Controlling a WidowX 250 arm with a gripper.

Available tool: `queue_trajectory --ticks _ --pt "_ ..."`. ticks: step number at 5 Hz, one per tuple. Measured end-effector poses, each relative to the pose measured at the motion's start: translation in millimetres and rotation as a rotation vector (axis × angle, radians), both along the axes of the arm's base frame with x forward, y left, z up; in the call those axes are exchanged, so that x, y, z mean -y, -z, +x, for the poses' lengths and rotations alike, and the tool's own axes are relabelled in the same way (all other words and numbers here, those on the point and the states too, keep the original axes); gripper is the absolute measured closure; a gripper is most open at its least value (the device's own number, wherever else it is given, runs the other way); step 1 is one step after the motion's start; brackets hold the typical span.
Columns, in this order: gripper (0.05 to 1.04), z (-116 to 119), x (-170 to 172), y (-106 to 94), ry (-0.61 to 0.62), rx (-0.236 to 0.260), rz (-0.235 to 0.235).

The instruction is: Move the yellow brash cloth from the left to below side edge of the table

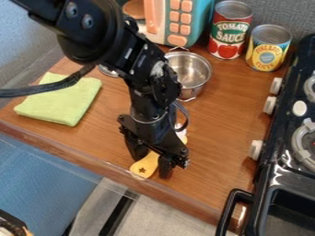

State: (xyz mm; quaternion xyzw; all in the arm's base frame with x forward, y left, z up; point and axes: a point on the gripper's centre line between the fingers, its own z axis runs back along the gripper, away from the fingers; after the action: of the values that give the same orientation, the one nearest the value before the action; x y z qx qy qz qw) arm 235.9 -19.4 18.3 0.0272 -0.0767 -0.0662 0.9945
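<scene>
Okay, my hand (151,168) hangs low over the table (212,152), near its lower edge, fingers wide, standing apart. Yellow brush (142,169) sits in the gap: smooth, rounded handle end, star-shaped mark near the tip, lying at the table's edge. Its upper part runs up behind my hand, partly hidden; a bit of it, yellow and whitish, pokes out beside me. Can't tell if either finger touches it.

Cloth (60,99): well off to the view's left of my hand, yellow-green, soft-looking, folded to a thick squarish pad, flat on the table. Table: warm brown, wood grain, straight front edge slanting down past my hand.

Above my hand in the view, pot (200,76): shiny metal, round, open top, small loop handles. Farther up, two cans: tomato can (230,27), red and green label, and pineapple can (269,48), yellow and blue label, just beside it. Both upright cylinders with metal rims. Next to them, boxy teal toy (201,18) with rounded peach buttons in rows.

Right of my hand in the view, stove (267,170): glossy black, pale stubby knobs (269,105), curved grey burner rings, thick black bar handle (229,207).
</scene>
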Motion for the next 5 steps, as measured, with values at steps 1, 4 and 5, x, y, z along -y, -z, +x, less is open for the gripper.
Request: queue_trajectory --ticks 1,4,5 --pt "0.608 -2 3 0.1 0.004 -0.014 -0.006" --pt "0.627 12 -44 -47.8 -0.080 -0.029 -0.060" --pt "0.627 7 -91 -62.6 -0.185 0.012 -0.061"
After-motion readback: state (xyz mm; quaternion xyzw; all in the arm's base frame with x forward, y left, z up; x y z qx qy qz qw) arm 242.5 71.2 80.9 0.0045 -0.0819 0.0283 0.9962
